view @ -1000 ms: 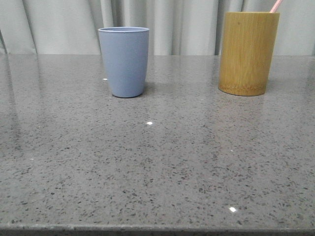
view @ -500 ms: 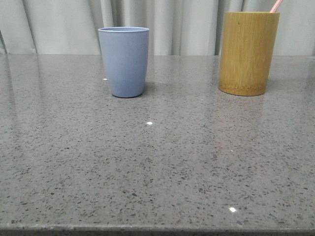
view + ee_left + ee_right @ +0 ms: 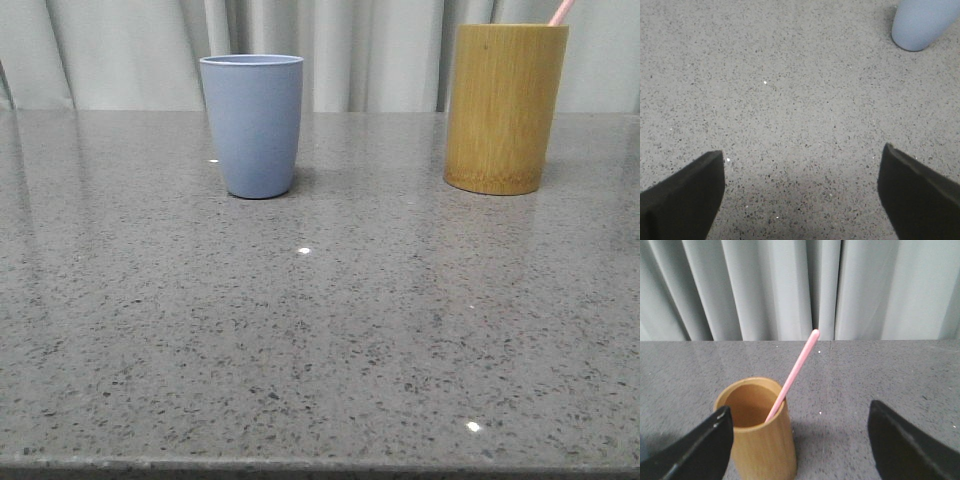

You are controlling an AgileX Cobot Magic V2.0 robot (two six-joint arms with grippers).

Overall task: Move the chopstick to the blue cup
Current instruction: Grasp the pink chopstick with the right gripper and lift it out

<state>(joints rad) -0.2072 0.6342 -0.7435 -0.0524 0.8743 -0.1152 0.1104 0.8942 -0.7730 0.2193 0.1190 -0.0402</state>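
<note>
The blue cup stands upright at the back left of the grey stone table; its base also shows in the left wrist view. A pale pink chopstick leans in the taller bamboo holder at the back right; only its tip shows in the front view. My left gripper is open and empty over bare table, apart from the blue cup. My right gripper is open and empty, near the holder, with one finger in front of its side. Neither gripper shows in the front view.
A pale pleated curtain hangs behind the table's far edge. The table's front edge runs along the bottom of the front view. Speckled table surface lies between the cups and that edge.
</note>
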